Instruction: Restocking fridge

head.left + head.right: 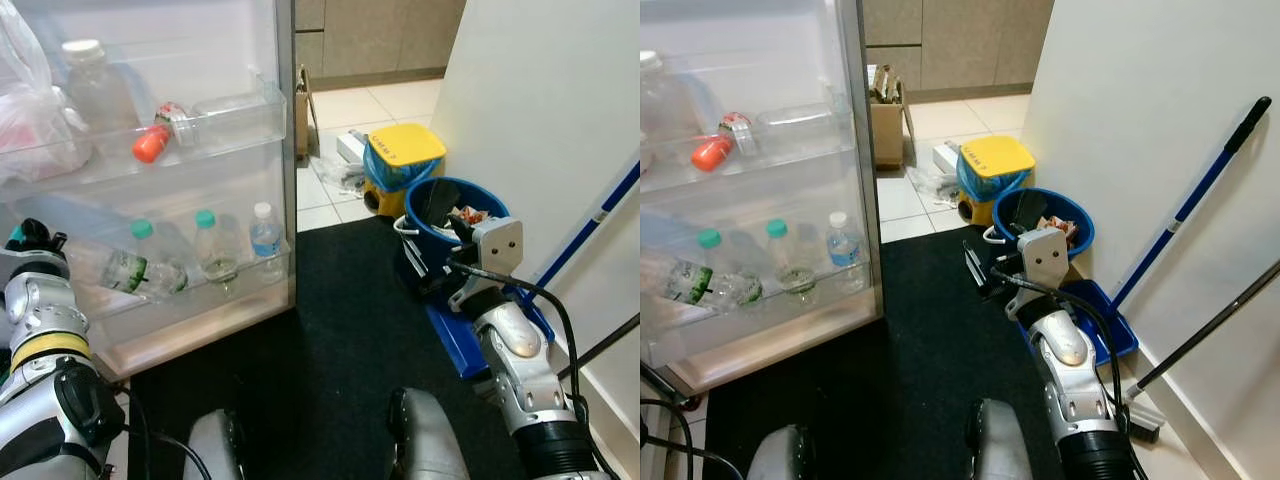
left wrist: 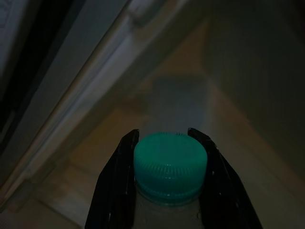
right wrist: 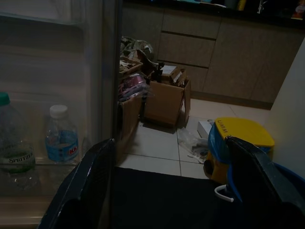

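Note:
In the left wrist view my left gripper (image 2: 163, 135) is shut on the neck of a clear bottle with a teal cap (image 2: 169, 164), next to the pale fridge wall. From the head, that gripper (image 1: 32, 238) sits at the left end of the lower fridge door shelf (image 1: 200, 300). That shelf holds a tilted green-capped bottle (image 1: 135, 270), an upright green-capped bottle (image 1: 212, 255) and a small blue-labelled bottle (image 1: 265, 238). On the upper door shelf (image 1: 230, 128) lies an orange-capped bottle (image 1: 160, 135). My right gripper (image 3: 174, 191) is open and holds nothing, low over the black mat (image 1: 340, 340).
A blue bucket (image 1: 450, 210) and a yellow-lidded bin (image 1: 405, 155) stand right of the fridge door. A blue dustpan (image 1: 1095, 325) and mop handles (image 1: 1200, 200) lean by the white wall. Cardboard boxes (image 3: 164, 98) sit on the tiles beyond. A plastic bag (image 1: 30, 110) fills the upper shelf's left.

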`<state>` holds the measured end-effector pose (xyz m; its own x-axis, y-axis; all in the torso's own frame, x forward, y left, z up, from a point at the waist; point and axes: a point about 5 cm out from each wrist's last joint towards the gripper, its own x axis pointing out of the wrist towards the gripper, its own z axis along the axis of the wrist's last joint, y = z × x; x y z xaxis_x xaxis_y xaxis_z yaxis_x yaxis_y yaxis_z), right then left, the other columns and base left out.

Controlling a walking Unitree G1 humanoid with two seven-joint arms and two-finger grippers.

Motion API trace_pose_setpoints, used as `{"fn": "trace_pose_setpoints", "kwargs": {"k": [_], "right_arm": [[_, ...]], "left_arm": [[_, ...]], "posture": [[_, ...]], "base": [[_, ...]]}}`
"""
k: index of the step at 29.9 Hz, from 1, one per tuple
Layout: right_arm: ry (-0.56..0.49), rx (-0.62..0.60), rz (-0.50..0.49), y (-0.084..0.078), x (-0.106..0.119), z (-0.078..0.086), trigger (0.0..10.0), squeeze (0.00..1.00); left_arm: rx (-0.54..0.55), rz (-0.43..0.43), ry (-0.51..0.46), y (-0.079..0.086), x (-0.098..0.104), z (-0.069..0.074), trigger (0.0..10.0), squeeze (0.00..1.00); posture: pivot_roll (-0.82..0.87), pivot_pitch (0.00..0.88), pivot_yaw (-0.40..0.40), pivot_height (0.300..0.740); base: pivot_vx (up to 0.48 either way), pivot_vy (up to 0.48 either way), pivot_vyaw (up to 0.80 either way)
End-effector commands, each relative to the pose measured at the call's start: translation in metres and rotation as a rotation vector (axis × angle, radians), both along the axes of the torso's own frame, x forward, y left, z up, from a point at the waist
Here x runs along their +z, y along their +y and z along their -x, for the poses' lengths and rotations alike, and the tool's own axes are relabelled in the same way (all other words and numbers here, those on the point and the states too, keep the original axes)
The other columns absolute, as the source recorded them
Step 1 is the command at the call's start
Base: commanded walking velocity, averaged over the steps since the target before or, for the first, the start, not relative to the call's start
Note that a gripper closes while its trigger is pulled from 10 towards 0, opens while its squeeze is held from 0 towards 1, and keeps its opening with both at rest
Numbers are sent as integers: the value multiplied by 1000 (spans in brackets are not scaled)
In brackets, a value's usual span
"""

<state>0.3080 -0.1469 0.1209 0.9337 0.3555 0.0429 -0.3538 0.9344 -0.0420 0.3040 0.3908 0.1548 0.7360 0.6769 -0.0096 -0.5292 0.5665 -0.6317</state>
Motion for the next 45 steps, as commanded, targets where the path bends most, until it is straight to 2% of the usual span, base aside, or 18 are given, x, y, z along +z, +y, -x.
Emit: {"fn": "trace_pose_setpoints", "kwargs": {"k": [1, 10, 15, 18, 20, 22, 26, 28, 32, 35, 39, 45], "right_arm": [[6, -18, -4, -4, -2, 1, 10000, 0], [7, -12, -5, -3, -2, 2, 10000, 0], [7, -13, -5, -3, -2, 2, 10000, 0], [7, -13, -5, -4, -2, 3, 10000, 0], [9, -11, -3, -4, -2, 4, 10000, 0], [9, -11, -3, -4, -2, 4, 10000, 0], [11, -10, 4, -6, -2, 6, 10000, 0], [12, -10, 5, -7, -1, 6, 10000, 0], [23, -7, 14, -9, -4, 10, 10000, 0], [25, -4, 16, -9, -4, 10, 10000, 0], [25, -4, 16, -8, -3, 10, 10000, 0], [31, -2, 17, -8, -4, 12, 10000, 0]], "left_arm": [[15, -29, 22, -3, 4, -5, 10000, 0], [12, -145, 165, -17, -6, -11, 10000, 0], [-8, -176, 221, -25, -15, -13, 10000, 0], [-32, -197, 250, -32, -20, -16, 10000, 0], [-79, -216, 284, -44, -28, -20, 10000, 0], [-79, -216, 284, -44, -28, -20, 10000, 0], [-142, -240, 336, -63, -42, -24, 10000, 0], [-149, -241, 344, -66, -44, -24, 10000, 0], [-175, -227, 399, -74, -64, -17, 10000, 0], [-181, -235, 425, -75, -71, -13, 10000, 0], [-237, -362, 478, -74, -79, -5, 10000, 0], [-279, -435, 499, -70, -85, 6, 10000, 0]], "posture": [[-41, 0, -62, 436], [-45, 0, -66, 436], [-50, 0, -67, 436], [-54, 0, -70, 436], [-58, 0, -74, 436], [-58, 0, -74, 436], [-73, 0, -86, 436], [-73, 0, -86, 436], [-73, 6, -95, 436], [-71, 7, -94, 436], [-66, 14, -94, 436], [-59, 17, -92, 436]], "base": [[0, 0, 0], [0, 0, 0], [0, 0, 0], [0, 0, 0], [0, 0, 0], [0, 0, 0], [0, 0, 0], [0, 0, 0], [0, 0, 0], [0, 0, 0], [0, 0, 0], [0, 0, 0]]}}
